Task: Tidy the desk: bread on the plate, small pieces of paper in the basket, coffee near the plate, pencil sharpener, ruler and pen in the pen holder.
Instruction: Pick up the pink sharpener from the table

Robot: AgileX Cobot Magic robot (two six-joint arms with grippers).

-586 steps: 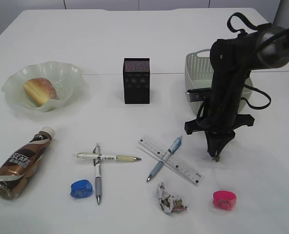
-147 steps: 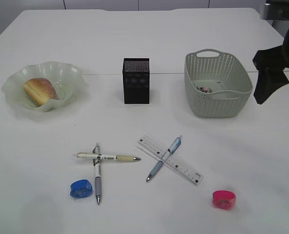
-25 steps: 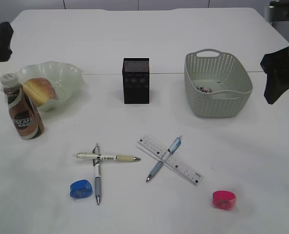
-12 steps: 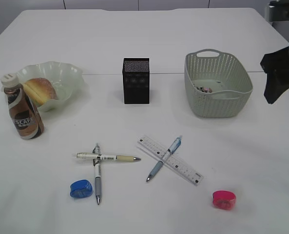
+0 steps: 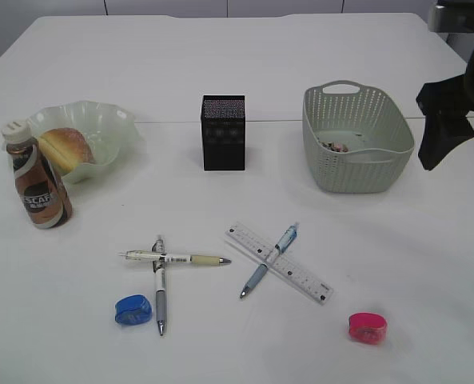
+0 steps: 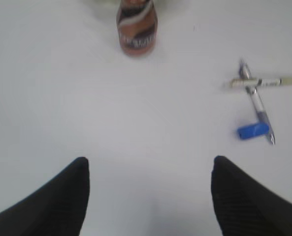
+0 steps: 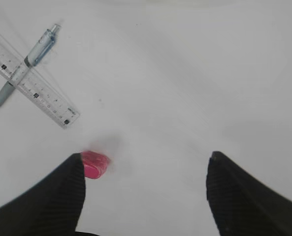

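Observation:
The bread (image 5: 64, 148) lies in the pale wavy plate (image 5: 109, 120). The coffee bottle (image 5: 35, 186) stands upright beside the plate; it also shows in the left wrist view (image 6: 137, 27). The basket (image 5: 356, 152) holds crumpled paper (image 5: 334, 146). The black pen holder (image 5: 223, 133) stands mid-table. Two crossed pens (image 5: 161, 268), a blue sharpener (image 5: 133, 310), a ruler (image 5: 278, 262) with a pen (image 5: 270, 258) across it, and a pink sharpener (image 5: 368, 328) lie in front. My left gripper (image 6: 148, 164) is open and empty, out of the exterior view. My right gripper (image 7: 145, 162) is open, raised at the right edge (image 5: 444, 128).
The white table (image 5: 300, 64) stretches back behind the holder and basket. The pink sharpener (image 7: 94, 164) sits by my right gripper's left finger in the right wrist view, with the ruler (image 7: 32, 81) farther off.
The coffee bottle was stood upright beside the plate and the crumpled paper went into the basket. The left arm has withdrawn out of the exterior view. The right arm shifted slightly left.

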